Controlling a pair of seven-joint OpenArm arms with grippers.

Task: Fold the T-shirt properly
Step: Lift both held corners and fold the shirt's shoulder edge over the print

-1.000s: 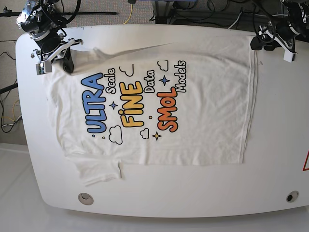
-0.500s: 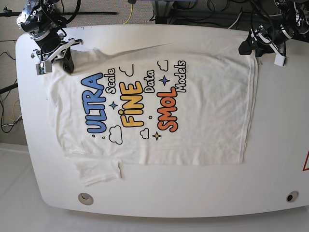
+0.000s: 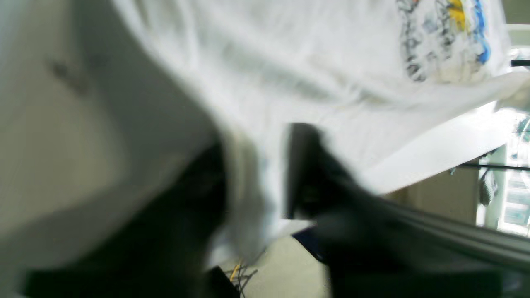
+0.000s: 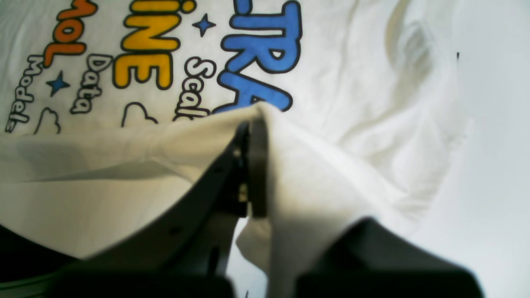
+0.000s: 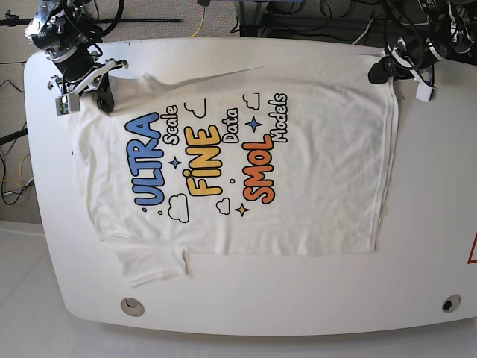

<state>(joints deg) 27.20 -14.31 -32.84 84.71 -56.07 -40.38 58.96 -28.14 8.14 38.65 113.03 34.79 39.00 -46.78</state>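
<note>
The white T-shirt [image 5: 313, 186] lies spread flat on the table, print up, with blue "ULTRA", yellow "FINE" and orange "SMOL". My right gripper [image 5: 103, 95] is at the shirt's far left corner by the sleeve. In the right wrist view it [image 4: 253, 136] is shut on a raised fold of the T-shirt [image 4: 352, 82]. My left gripper [image 5: 381, 71] is at the far right hem corner. The left wrist view is blurred, but it shows the left gripper [image 3: 254, 186] with a strip of the T-shirt [image 3: 290, 62] between its dark, still open fingers [image 3: 306, 174].
The white table [image 5: 298, 306] has rounded corners and a round hole near each front corner [image 5: 133, 306] [image 5: 450, 303]. Cables and stands crowd the floor beyond the far edge. A crumpled sleeve [image 5: 153, 265] lies at the shirt's front left.
My left gripper has moved left onto the far right hem corner and is closing its jaws on the cloth. The right arm and the rest of the shirt have not moved.
</note>
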